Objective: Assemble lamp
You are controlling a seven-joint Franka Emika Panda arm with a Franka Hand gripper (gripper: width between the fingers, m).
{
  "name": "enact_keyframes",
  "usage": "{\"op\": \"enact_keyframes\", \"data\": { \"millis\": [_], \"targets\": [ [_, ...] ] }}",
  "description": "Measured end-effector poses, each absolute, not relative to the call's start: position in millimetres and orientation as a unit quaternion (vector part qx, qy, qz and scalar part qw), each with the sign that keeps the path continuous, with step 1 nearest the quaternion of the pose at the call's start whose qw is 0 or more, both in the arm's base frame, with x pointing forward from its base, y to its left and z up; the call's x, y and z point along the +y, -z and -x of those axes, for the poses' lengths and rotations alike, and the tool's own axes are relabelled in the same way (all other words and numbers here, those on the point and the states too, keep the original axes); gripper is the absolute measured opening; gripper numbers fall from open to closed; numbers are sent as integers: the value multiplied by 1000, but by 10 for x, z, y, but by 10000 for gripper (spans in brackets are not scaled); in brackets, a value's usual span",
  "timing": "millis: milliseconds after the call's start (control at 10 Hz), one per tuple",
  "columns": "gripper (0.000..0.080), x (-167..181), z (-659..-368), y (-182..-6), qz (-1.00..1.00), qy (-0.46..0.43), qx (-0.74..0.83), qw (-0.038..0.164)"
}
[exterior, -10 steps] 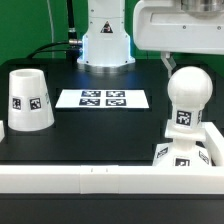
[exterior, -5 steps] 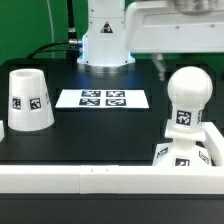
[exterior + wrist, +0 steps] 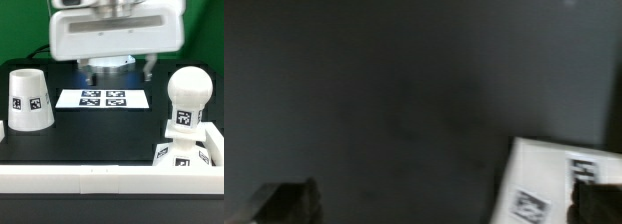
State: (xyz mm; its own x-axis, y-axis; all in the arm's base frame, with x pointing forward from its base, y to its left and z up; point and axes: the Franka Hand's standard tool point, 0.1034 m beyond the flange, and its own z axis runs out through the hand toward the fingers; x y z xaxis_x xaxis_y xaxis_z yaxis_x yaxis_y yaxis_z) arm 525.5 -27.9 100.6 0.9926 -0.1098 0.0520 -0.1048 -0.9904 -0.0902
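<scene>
The lamp's tapered white shade (image 3: 30, 100) stands mouth-down on the black table at the exterior view's left. The round-headed bulb (image 3: 188, 98) stands upright in the flat square base (image 3: 190, 152) at the exterior view's right. My gripper (image 3: 118, 68) hangs high over the middle of the table, above the marker board, open and empty, apart from all lamp parts. In the wrist view my gripper (image 3: 441, 205) shows two dark fingertips (image 3: 287, 202) spread wide with nothing between them. A white lamp part shows at the lower right there.
The marker board (image 3: 103, 98) lies flat behind the table's middle. A white raised wall (image 3: 80, 181) runs along the table's front edge. The arm's white pedestal (image 3: 105, 66) stands at the back.
My gripper has swung from the upper right of the exterior view to above the table's middle and now looms larger. The lamp parts have not moved.
</scene>
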Motion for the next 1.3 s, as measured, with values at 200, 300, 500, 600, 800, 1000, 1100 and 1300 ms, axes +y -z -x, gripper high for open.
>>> {"op": "enact_keyframes", "data": {
  "millis": [200, 300, 500, 600, 800, 1000, 1100, 1300],
  "targets": [
    [699, -195, -5257, -1001, 998, 28, 45, 45],
    [699, -202, -5256, -998, 998, 28, 46, 45],
    [699, -206, -5250, -993, 998, 27, 46, 45],
    [699, -295, -5169, -1015, 999, 27, 17, 43],
    [699, -595, -4900, -1115, 999, 25, -2, 40],
    [699, -970, -4718, -1186, 999, 23, -22, 38],
    [699, -1076, -4657, -1199, 999, 23, -14, 37],
    [699, -1036, -4669, -1179, 999, 21, -19, 38]
  ]
}}
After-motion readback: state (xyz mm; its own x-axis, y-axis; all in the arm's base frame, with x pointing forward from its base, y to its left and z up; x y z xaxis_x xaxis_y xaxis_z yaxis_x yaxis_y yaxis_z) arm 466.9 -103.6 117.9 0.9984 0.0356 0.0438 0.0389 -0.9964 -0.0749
